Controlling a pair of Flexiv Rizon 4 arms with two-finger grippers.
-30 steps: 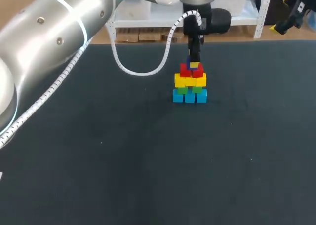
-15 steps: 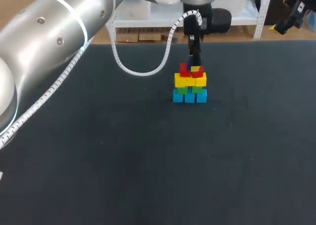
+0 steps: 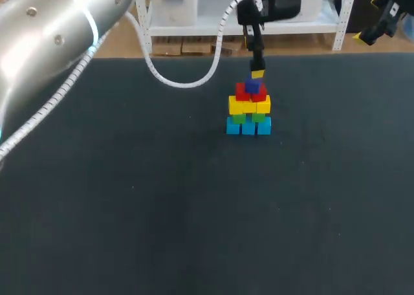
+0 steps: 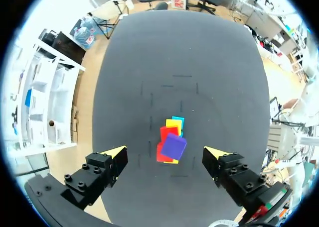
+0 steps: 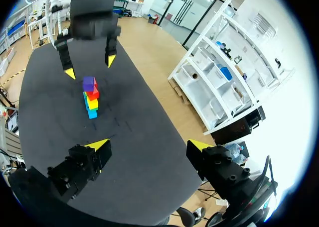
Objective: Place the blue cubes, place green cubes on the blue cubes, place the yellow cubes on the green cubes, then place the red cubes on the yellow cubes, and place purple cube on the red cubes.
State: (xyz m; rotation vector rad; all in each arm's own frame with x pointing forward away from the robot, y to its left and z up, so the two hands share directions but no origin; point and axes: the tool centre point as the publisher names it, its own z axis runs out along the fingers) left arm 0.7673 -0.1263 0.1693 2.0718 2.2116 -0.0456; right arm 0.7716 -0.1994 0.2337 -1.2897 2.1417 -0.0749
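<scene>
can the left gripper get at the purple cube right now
Probably yes: the left gripper hangs open directly above the purple cube, which sits exposed atop the red cubes, nothing between them.

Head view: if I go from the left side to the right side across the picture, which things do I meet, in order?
Left arm → white cable → cube stack. The left gripper hangs right over the stack, so it has no place of its own in the order.
</scene>
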